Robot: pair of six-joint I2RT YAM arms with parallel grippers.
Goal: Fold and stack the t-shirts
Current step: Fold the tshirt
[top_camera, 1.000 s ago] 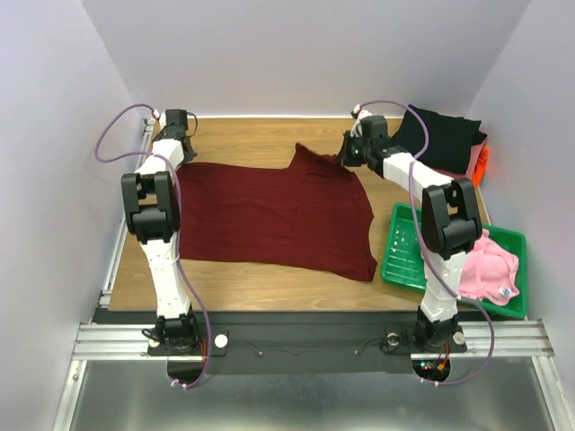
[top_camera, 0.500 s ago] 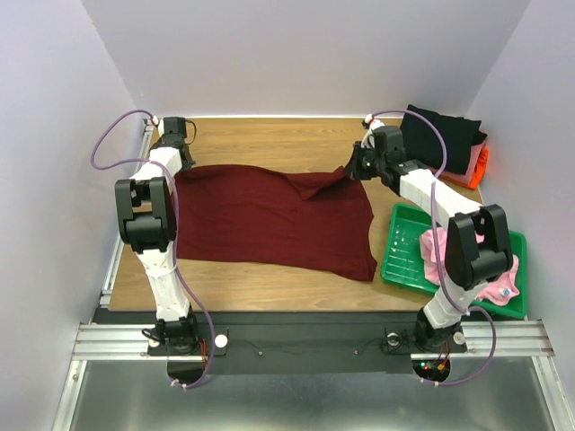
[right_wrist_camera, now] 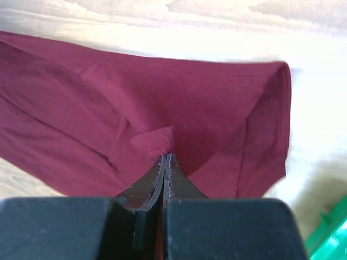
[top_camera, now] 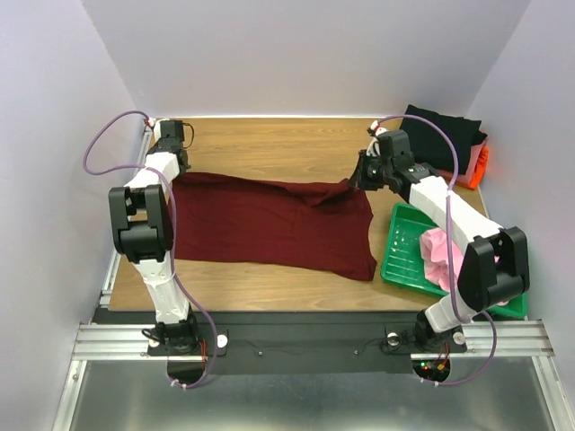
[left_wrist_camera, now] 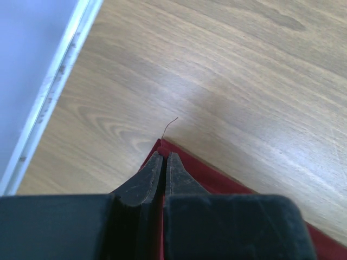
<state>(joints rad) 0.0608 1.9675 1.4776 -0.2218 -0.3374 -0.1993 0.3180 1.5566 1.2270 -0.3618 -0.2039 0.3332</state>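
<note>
Top external view shows the maroon t-shirt (top_camera: 269, 220) spread across the middle of the table (top_camera: 269, 135), held at both far corners. The left gripper (top_camera: 172, 169) has its jaws pinched together on the far-left corner; in the left wrist view, red hem pokes out around the closed tips (left_wrist_camera: 164, 158) and a loose thread trails onto the wood. The right gripper (top_camera: 361, 178) is likewise clamped on a small tuck of cloth at the far-right corner, which the right wrist view shows bunched just above its tips (right_wrist_camera: 164, 158).

A second ago the right corner stood up in a peak farther back on the table. Now that peak has been drawn nearer, and the right arm has swung outward and toward the near side. The left arm has shifted slightly outward too. The shirt's far edge has become a tauter line between the two grips and lies a little closer to the near edge.

This looks like the start of a fold, with the far edge drawn tight and beginning to travel over the body of the shirt. The fold itself is not yet laid down.

The light pink t-shirt (top_camera: 440, 251) waits in the green tray (top_camera: 400, 260). The black t-shirt (top_camera: 440, 135) tops a folded pile at the far right, with the orange t-shirt (top_camera: 482, 162) showing beneath it.
</note>
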